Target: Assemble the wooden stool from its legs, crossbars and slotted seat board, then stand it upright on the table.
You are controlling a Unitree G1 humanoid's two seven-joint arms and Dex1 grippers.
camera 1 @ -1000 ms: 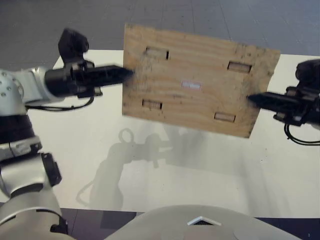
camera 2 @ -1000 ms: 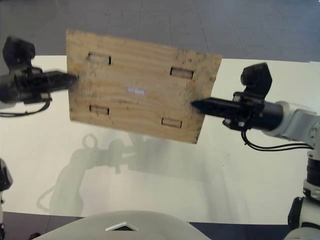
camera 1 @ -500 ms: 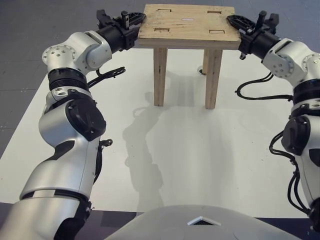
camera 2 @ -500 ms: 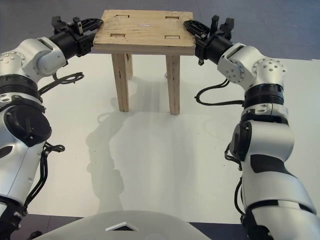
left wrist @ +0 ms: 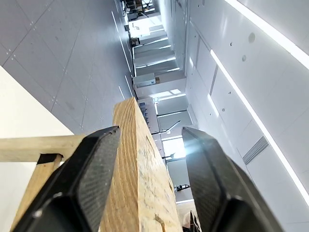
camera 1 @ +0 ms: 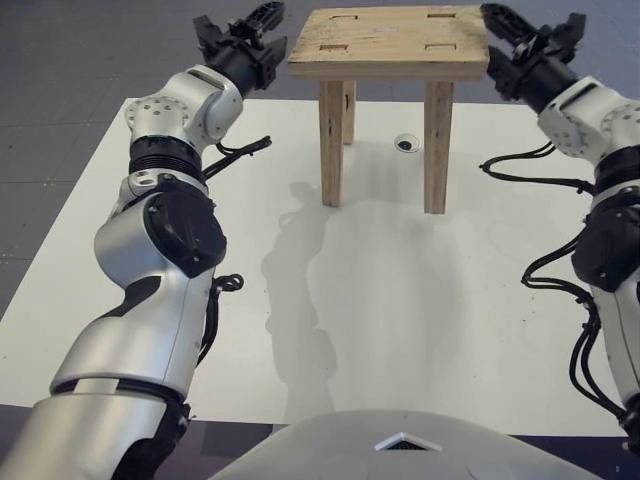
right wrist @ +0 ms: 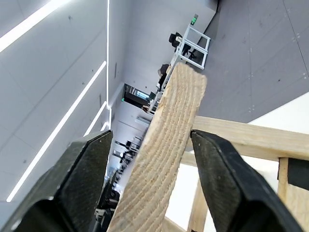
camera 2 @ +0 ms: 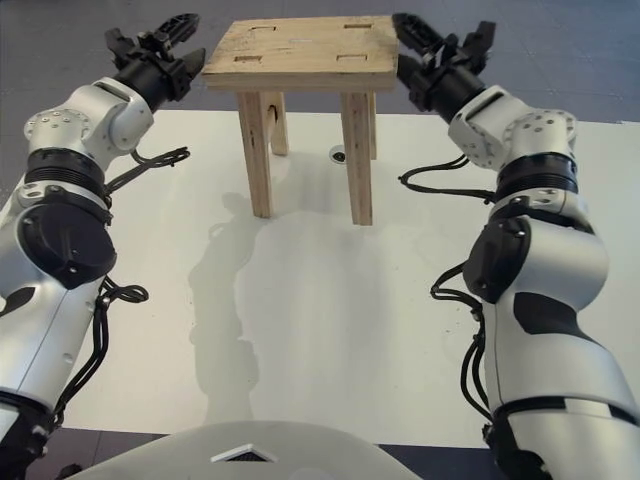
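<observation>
The wooden stool (camera 1: 388, 45) stands upright on the white table (camera 1: 400, 300), its slotted seat board (camera 2: 300, 45) on top and its legs (camera 1: 331, 140) on the tabletop. My left gripper (camera 1: 262, 20) is open just off the seat's left edge. On the right edge, my right gripper (camera 1: 528, 28) is also open. In the left wrist view the board's edge (left wrist: 137, 183) lies in line between the two fingers (left wrist: 91, 183), with a gap on one side only. It is the same in the right wrist view, where the board (right wrist: 169, 145) runs between the fingers (right wrist: 227, 183).
A small dark round spot (camera 1: 405, 144) sits on the table behind the stool's legs. The tabletop in front of the stool is bare white. Dark floor surrounds the table on all sides.
A second ago both grippers held the stool in the air with its seat facing me. It was then set upright on the table, and both grippers have opened and let go of the seat.
</observation>
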